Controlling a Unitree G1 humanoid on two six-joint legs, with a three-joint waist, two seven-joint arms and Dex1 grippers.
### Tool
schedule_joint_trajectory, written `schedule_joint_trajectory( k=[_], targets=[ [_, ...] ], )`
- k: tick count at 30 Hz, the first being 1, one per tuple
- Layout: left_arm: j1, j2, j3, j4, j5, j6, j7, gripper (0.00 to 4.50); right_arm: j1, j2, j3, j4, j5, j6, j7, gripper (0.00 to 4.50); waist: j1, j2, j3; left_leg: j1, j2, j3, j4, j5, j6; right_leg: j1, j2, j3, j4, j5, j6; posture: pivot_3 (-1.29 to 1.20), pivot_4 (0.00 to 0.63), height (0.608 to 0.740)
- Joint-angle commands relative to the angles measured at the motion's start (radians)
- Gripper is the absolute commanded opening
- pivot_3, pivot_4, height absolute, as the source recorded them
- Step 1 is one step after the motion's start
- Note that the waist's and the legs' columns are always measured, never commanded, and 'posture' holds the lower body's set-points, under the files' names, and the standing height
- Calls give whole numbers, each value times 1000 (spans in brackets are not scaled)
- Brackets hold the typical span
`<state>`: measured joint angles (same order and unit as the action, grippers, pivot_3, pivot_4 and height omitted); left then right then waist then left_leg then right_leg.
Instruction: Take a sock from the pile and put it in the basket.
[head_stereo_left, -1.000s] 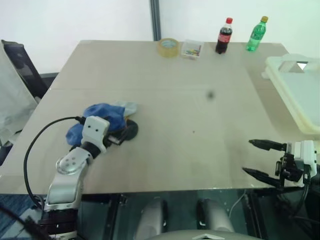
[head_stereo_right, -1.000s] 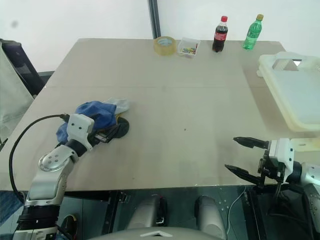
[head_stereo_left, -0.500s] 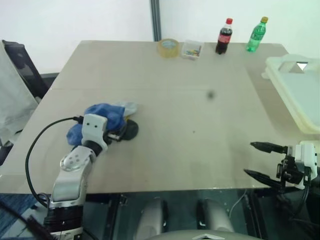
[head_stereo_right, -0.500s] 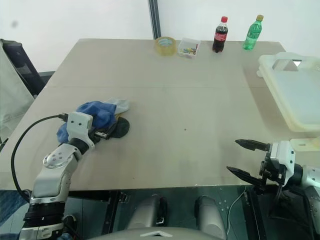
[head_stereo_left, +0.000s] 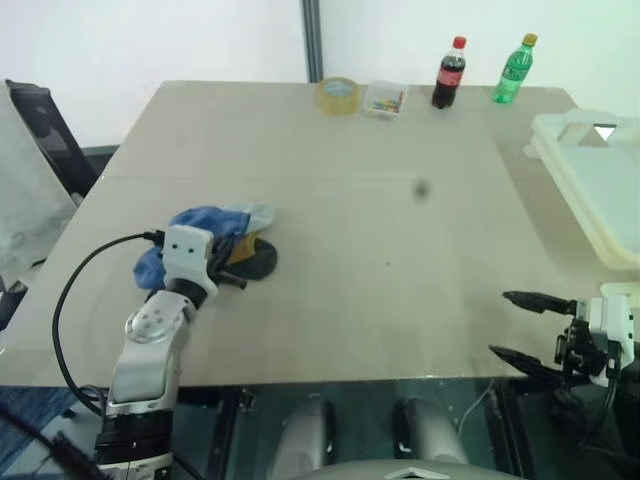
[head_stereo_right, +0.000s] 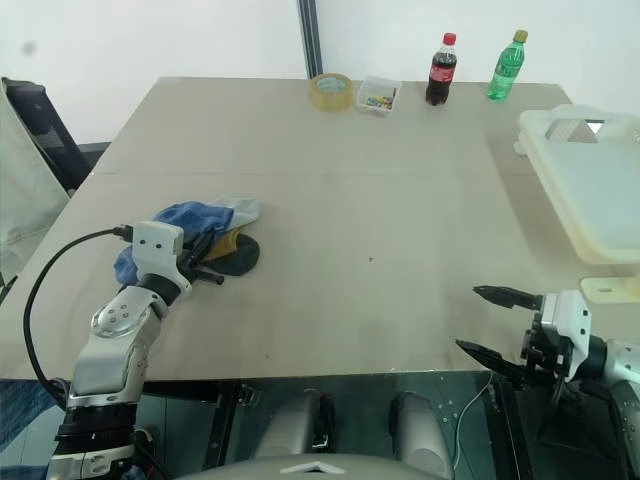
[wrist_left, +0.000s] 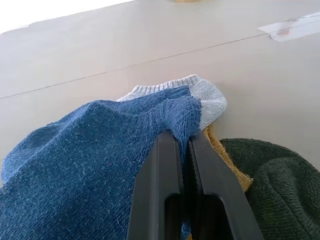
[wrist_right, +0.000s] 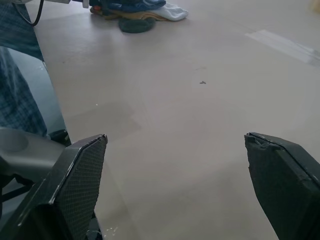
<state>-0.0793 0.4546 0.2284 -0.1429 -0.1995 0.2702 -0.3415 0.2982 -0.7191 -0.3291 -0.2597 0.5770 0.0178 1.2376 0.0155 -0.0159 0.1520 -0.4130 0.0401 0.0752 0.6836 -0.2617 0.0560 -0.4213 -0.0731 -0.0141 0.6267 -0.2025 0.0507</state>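
Left claw (wrist_left: 182, 150) is clamped on a fold of the blue sock (wrist_left: 95, 150), which lies on the pile (head_stereo_left: 215, 245) at the desk's (head_stereo_left: 350, 200) left; basket (head_stereo_left: 600, 190) sits far right; right claw (head_stereo_left: 520, 327) hangs wide apart.

The left pincer (wrist_left: 183, 142) has its two black fingers (wrist_left: 162, 170) pressed together on a fold of the blue sock (wrist_left: 90, 160), which lies on the pile (wrist_left: 215, 150). Under the blue fabric a pale grey sock (wrist_left: 207, 97) pokes out, with a mustard-yellow sock (wrist_left: 227, 162) and a dark green sock (wrist_left: 277, 185) beside it on the counter (wrist_left: 125, 55).
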Motion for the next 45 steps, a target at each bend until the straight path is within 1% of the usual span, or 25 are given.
schedule_joint_trajectory(
  k=[1, 3, 6, 8, 11, 15, 17, 23, 24, 25, 26, 27, 29, 30, 31, 35, 39, 42, 45],
  targets=[
    [15, 16, 11, -111, -59, 37, -48, 45, 6, 5, -11, -8, 7, -21, 5, 4500, 0, 0, 0, 0, 0, 0, 0, 0, 0, 0, 0, 0, 0, 0, 0, 0, 150, 740],
    [40, 32, -6, -186, -123, 118, -101, 45, 8, 5, -13, -6, 5, -24, 4, 4500, -1, 0, 0, 0, 0, 0, 0, 0, 0, 0, 0, 0, 0, 0, 0, 0, 150, 740],
    [44, 57, -51, -235, -146, 175, -153, 45, 5, 3, -13, -4, 1, -26, 1, 4500, 2, 0, 0, 0, 0, 0, 0, 0, 0, 0, 0, 0, 0, 0, 0, 0, 150, 740],
    [26, 56, -95, -254, -155, 209, -171, 45, 3, 3, -12, -4, 0, -26, 0, 4500, 2, 0, 0, 0, 0, -1, 0, 0, 0, 0, 0, 0, 0, 0, 0, 0, 150, 740],
    [-16, 31, -167, -264, -167, 247, -186, 45, 0, 4, -14, -7, -3, -27, -7, 4500, 2, 0, 0, 1, 0, -1, 1, 0, 0, 1, 0, 0, 0, 0, 0, 0, 150, 740],
    [-73, 3, -267, -219, -128, 245, -199, 45, 1, 8, -18, -16, -8, -23, -23, 4500, 1, 0, 0, 0, -2, -1, 1, 0, 0, 1, 1, 0, 0, 0, 0, 0, 150, 740],
    [-90, -5, -299, -191, -102, 221, -202, 45, 6, 10, -24, -24, -12, -24, -37, 4500, 1, 0, 0, 0, -2, -1, 1, 0, 0, 1, 1, 0, 0, 0, 0, 0, 150, 740],
    [-117, -5, -316, -69, -30, 138, -198, 45, 44, 10, -47, -55, -7, -20, -64, 4500, 0, 0, 0, 1, -2, -1, 1, 0, 0, 1, 2, 0, 0, 0, 0, 0, 150, 740],
    [-121, -12, -296, -56, -59, 147, -213, 45, 48, 12, -50, -59, -6, -21, -69, 4500, -1, 0, 0, 1, -2, -1, 1, 0, 0, 1, 2, 0, 0, 0, 0, 0, 150, 740],
    [-123, -17, -283, -50, -78, 153, -224, 365, 52, 12, -51, -61, -5, -22, -73, 4500, -1, 0, 0, 1, -2, -1, 1, 0, 0, 1, 2, 0, 0, 0, 0, 0, 150, 740],
    [-127, -17, -280, -44, -73, 146, -223, 568, 54, 13, -52, -63, -4, -22, -76, 4500, 0, 0, 0, 1, -2, -1, 1, 0, 0, 1, 2, 0, 0, 0, 0, 0, 150, 740],
    [-131, -14, -283, -35, -57, 137, -214, 947, 57, 14, -53, -65, -3, -22, -78, 4500, 0, 0, 0, 1, -1, -1, 1, 0, 0, 1, 1, 0, 0, 0, 0, 0, 150, 740],
    [-137, -11, -295, -8, 3, 106, -174, 1522, 60, 16, -54, -68, -3, -22, -80, 4500, 0, 0, 0, 1, -1, -1, 1, 0, 0, 1, 1, 0, 0, 0, 0, 0, 150, 740],
    [-139, -10, -300, 4, 23, 83, -165, 2076, 62, 16, -55, -69, -3, -22, -81, 4500, 0, 0, 0, 1, -1, -1, 1, 0, 0, 1, 1, 0, 0, 0, 0, 0, 150, 740],
    [-141, -14, -299, 13, 32, 61, -162, 2539, 63, 17, -55, -71, -3, -22, -81, 4500, 0, 0, 0, 1, -2, -1, 1, 0, 0, 1, 1, 0, 0, 0, 0, 0, 150, 740],
    [-149, -47, -270, 9, -2, -7, -181, 2539, 66, 17, -54, -71, -4, -23, -83, 4500, 0, 0, 0, 0, -1, -1, 1, 0, 0, 1, 1, 0, 0, 0, 0, 0, 150, 740],
    [-145, -72, -259, 0, -44, -22, -218, 2539, 66, 20, -48, -73, -8, -28, -84, 4500, 0, 0, 0, 0, -1, -1, 1, 0, 0, 1, 1, 0, 0, 0, 0, 0, 150, 740],
    [-137, -54, -269, -1, -18, -13, -224, 2539, 65, 20, -49, -71, -8, -29, -84, 4500, 0, 0, 0, 0, -1, -1, 1, 0, 0, 1, 1, 0, 0, 0, 0, 0, 150, 740],
    [-122, -21, -283, 35, 41, -27, -217, 2539, 65, 21, -49, -71, -10, -31, -85, 4500, 0, 0, 0, 0, -1, -1, 1, 0, 0, 1, 1, 0, 0, 0, 0, 0, 150, 740]
  ],
)
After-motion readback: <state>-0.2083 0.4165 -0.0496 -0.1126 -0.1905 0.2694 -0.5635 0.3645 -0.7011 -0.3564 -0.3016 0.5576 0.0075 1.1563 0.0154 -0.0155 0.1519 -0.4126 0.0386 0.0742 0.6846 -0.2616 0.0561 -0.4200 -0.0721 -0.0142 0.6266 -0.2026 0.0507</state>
